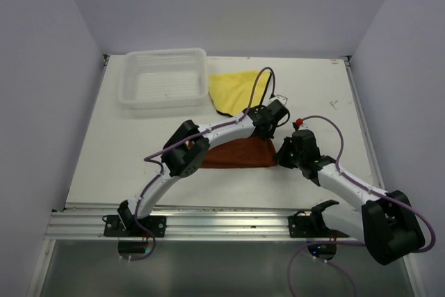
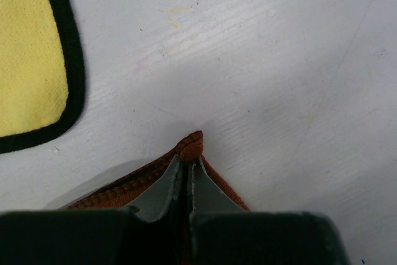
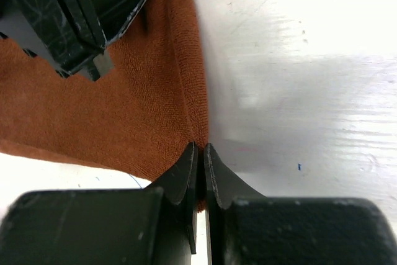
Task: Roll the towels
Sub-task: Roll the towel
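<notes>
Top external: rust-brown towel [image 1: 236,154] lies spread at mid-counter [image 1: 118,165], its right edge between the left gripper [image 1: 270,132] and right gripper [image 1: 284,155]. Yellow towel [image 1: 233,88] lies behind it, beside the white mesh basket [image 1: 167,53]. Bare surface lies far right and near left.

Left wrist: left gripper [image 2: 187,167] is closed on a corner of the rust-brown towel [image 2: 192,144]. The dark hem of the yellow towel [image 2: 28,60] sits apart at upper left, with open counter [image 2: 260,60] ahead.

Right wrist: right gripper [image 3: 201,153] is clamped on the edge of the rust-brown towel [image 3: 124,103], with the left gripper [image 3: 80,10] over the cloth at upper left. Counter [image 3: 298,60] is open to the right.
</notes>
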Available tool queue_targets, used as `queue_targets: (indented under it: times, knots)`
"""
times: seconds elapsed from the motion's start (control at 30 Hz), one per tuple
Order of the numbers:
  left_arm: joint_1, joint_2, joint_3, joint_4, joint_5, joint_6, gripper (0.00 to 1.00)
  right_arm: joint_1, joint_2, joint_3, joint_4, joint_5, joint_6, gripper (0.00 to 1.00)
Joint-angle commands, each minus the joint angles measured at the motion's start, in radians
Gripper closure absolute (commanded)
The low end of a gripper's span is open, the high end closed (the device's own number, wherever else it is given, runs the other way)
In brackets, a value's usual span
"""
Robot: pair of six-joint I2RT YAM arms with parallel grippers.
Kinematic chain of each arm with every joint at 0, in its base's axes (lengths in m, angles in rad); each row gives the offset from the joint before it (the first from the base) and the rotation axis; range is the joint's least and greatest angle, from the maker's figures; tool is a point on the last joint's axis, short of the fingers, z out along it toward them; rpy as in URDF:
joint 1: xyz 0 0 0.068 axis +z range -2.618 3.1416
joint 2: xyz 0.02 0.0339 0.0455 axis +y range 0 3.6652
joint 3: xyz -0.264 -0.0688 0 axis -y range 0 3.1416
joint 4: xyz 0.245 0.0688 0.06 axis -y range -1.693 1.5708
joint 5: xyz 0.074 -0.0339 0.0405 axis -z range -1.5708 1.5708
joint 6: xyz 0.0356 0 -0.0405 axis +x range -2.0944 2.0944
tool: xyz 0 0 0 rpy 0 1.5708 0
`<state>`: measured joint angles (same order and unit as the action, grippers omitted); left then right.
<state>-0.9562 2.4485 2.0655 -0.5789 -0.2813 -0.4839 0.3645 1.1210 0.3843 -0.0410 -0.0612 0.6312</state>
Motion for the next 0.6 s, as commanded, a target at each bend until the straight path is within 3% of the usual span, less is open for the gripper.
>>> queue_targets:
  times: [0.0,0.33,0.57]
  knots:
    - [0.011,-0.06,-0.108,0.12,0.017,-0.022,1.0,0.011,-0.043,0.034,-0.132,0.086,-0.036,1.0]
    - [0.02,-0.291,-0.376,0.473,0.108,-0.068,1.0,0.062,-0.098,0.102,-0.247,0.178,-0.105,1.0]
    - [0.046,-0.338,-0.432,0.646,0.22,-0.105,1.0,0.111,-0.098,0.14,-0.301,0.279,-0.137,1.0]
